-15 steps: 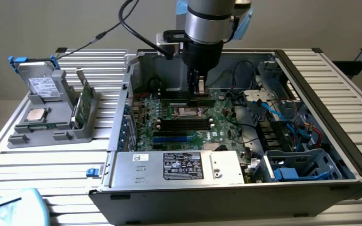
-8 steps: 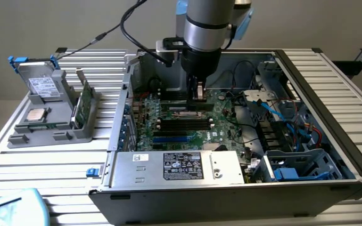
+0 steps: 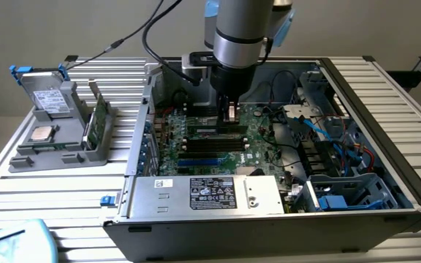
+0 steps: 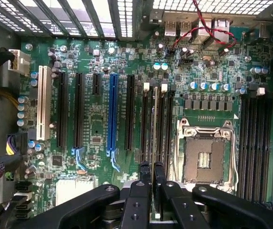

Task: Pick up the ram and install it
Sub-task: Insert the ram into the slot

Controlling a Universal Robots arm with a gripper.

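Note:
My gripper [image 3: 230,118] reaches down into the open computer case [image 3: 357,137], over the motherboard [image 3: 218,159]. Its fingers are shut on the ram [image 4: 154,129], a thin green stick that the wrist view shows edge-on between the black fingers [image 4: 145,174]. The ram runs lengthwise along the bank of black memory slots [image 4: 167,129] next to the processor socket [image 4: 204,155]. In the exterior view the ram [image 3: 230,113] hangs upright close above those slots [image 3: 214,143]. Whether it touches a slot I cannot tell.
A grey holder [image 3: 57,148] at the exterior view's left carries a square silver processor [image 3: 44,133], a green card with a metal bracket [image 3: 97,123] and a drive [image 3: 50,101]. The power supply [image 3: 210,194], cables [image 3: 320,131] and case walls hem in the motherboard.

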